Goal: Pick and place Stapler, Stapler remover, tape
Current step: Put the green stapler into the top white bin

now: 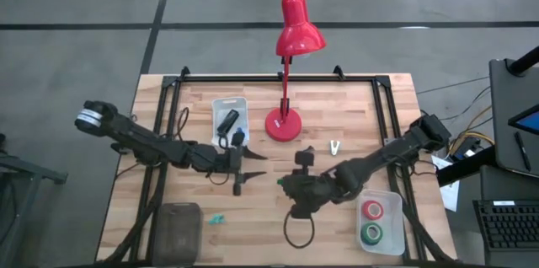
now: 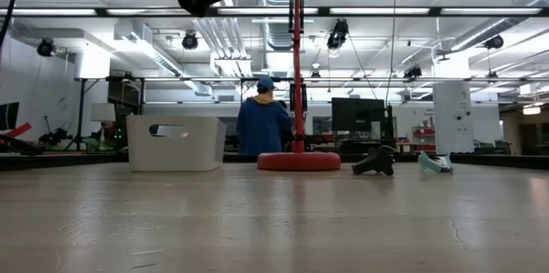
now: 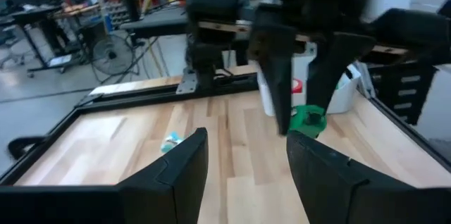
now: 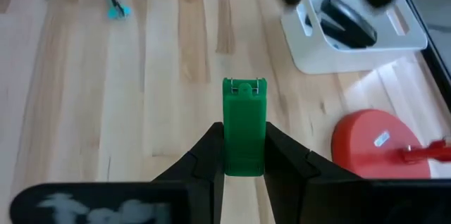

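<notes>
The black stapler (image 1: pixel 227 120) lies inside a white tray (image 1: pixel 216 108) near the table's far side, also seen in the right wrist view (image 4: pixel 349 23). A red tape roll (image 1: pixel 372 210) and a green one (image 1: pixel 370 234) lie flat in a clear tub (image 1: pixel 394 217) at the near right. A small white claw-shaped piece (image 1: pixel 334 147) lies on the wood right of the lamp. My right gripper (image 1: pixel 296 185), over the table's middle, is shut on a small green block (image 4: pixel 244 136). My left gripper (image 3: pixel 246 160) hovers open just to its left, near the white tray, touching nothing. My right gripper pinches the green block's long sides (image 4: pixel 244 160) between its two fingers, which lie along it; its far end with a metal clip (image 4: pixel 244 86) sticks out past the fingertips. The fingers slant down from the table's right. The block is lifted clear of the wood (image 3: pixel 306 120).
A red desk lamp stands on its round base (image 1: pixel 284 125) beside the white tray. A dark tub (image 1: pixel 178 227) sits at the near left, with a small teal piece (image 1: pixel 217 217) beside it. A black cable loop (image 1: pixel 296 230) hangs under the right arm. A person (image 2: pixel 262 123) stands beyond the table.
</notes>
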Robot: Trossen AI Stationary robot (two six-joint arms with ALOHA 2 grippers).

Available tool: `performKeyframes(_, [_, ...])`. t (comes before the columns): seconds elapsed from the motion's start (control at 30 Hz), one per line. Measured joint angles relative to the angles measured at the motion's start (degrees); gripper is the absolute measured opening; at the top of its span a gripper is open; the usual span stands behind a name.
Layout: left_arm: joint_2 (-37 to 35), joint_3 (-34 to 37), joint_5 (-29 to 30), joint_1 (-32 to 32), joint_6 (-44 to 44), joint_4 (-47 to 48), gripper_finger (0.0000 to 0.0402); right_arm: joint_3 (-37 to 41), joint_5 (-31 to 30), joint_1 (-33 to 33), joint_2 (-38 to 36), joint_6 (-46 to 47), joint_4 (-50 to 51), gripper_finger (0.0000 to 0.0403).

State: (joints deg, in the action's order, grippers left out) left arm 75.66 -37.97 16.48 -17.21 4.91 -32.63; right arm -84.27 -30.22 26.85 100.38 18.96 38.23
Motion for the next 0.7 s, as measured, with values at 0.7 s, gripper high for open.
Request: performKeyframes(0.7, [7.2, -5.3, -1.2, -0.2, 1.2, -0.2, 0.0195, -0.4, -0.4, -3.6, -0.1, -2.7, -2.4, 0.007])
